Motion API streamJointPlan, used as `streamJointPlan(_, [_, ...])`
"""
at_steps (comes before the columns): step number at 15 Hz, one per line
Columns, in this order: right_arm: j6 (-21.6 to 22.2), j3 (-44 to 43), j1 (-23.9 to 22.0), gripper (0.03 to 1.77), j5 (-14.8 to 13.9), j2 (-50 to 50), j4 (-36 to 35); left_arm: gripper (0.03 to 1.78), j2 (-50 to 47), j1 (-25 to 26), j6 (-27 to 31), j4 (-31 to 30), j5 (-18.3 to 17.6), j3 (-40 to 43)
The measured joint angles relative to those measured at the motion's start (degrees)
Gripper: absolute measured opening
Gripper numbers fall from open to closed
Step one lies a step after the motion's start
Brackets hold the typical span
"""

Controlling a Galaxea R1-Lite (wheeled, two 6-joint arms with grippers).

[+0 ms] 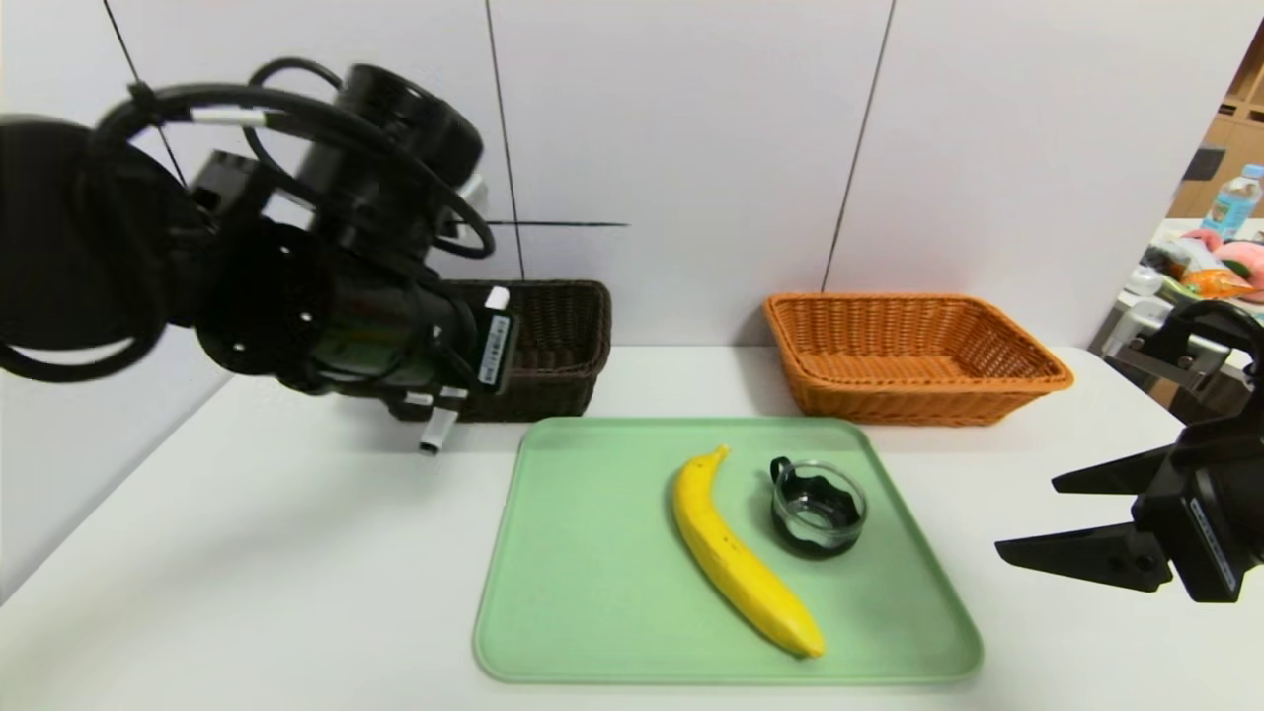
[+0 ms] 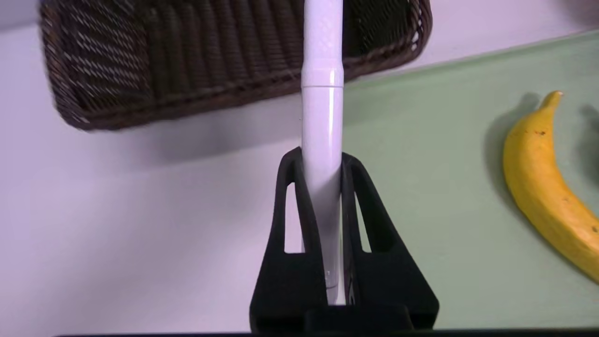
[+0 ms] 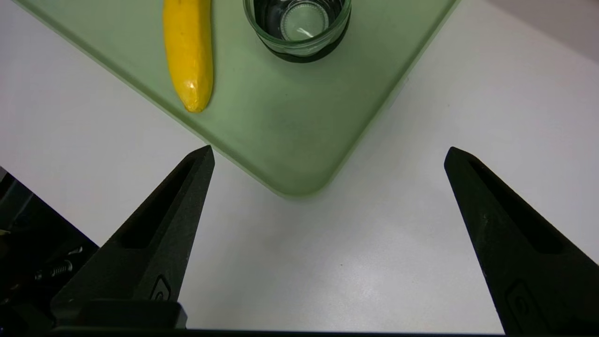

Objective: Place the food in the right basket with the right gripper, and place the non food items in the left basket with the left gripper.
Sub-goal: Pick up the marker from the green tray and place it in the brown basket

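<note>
Your left gripper (image 2: 322,168) is clamped on the white pen (image 2: 322,117), whose long axis points toward the dark basket (image 2: 140,70) in the upper left of the left wrist view. Carry it over that rim. The right gripper (image 1: 1071,523) waits spread wide at the head view's right edge.

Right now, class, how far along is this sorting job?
Done: nothing visible in the orange basket. In hand: the left gripper grips a white pen near the dark basket. Left: banana and glass cup on the tray; right gripper open, waiting.
</note>
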Motion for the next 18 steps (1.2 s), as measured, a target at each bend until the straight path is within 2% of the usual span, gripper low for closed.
streamJointPlan(4, [0.2,0.8,0.0,1.70,0.0,-0.9,-0.1,0.16,-0.9,7.9,16.9,-0.1,-13.8,-3.8])
streamJointPlan(6, [1.2,1.1,0.0,1.70,0.0,-1.5,-0.1,0.16,0.3,11.6,25.1,-0.2,-19.1,-5.0])
streamJointPlan(11, [1.5,2.2,0.0,1.70,0.0,-2.8,-0.1,0.16,6.0,17.3,42.5,-1.5,-23.3,-9.3])
streamJointPlan(15, [1.5,3.3,-0.1,1.70,-0.1,-3.6,-0.1,0.16,10.7,21.2,55.9,-1.5,-30.8,-12.0])
streamJointPlan(18, [1.6,4.3,-0.3,1.70,-0.1,-4.1,-0.1,0.16,15.2,23.1,64.4,-1.4,-31.7,-15.5])
